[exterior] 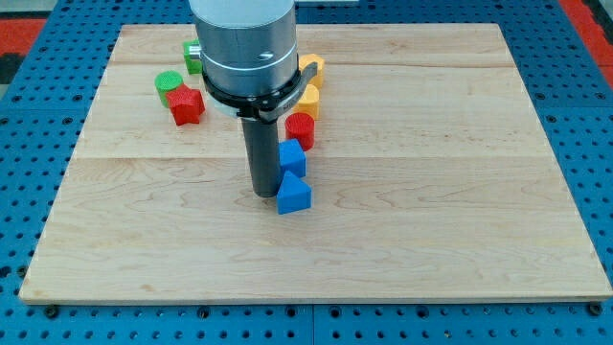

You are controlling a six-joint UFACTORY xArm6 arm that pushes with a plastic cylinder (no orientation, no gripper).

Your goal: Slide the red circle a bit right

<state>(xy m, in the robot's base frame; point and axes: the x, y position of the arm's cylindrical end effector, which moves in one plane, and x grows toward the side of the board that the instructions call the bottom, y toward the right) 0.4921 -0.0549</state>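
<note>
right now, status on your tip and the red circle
My tip down at board centre, just left of two blue blocks. Red circle above them, untouched. Yellow blocks crowd its upper side; right side open.

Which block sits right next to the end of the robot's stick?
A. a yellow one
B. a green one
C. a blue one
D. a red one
C: my tip rests just to the view's left of the blue triangle-like block, while the red circle stands farther up, beyond the blue cube.
</note>
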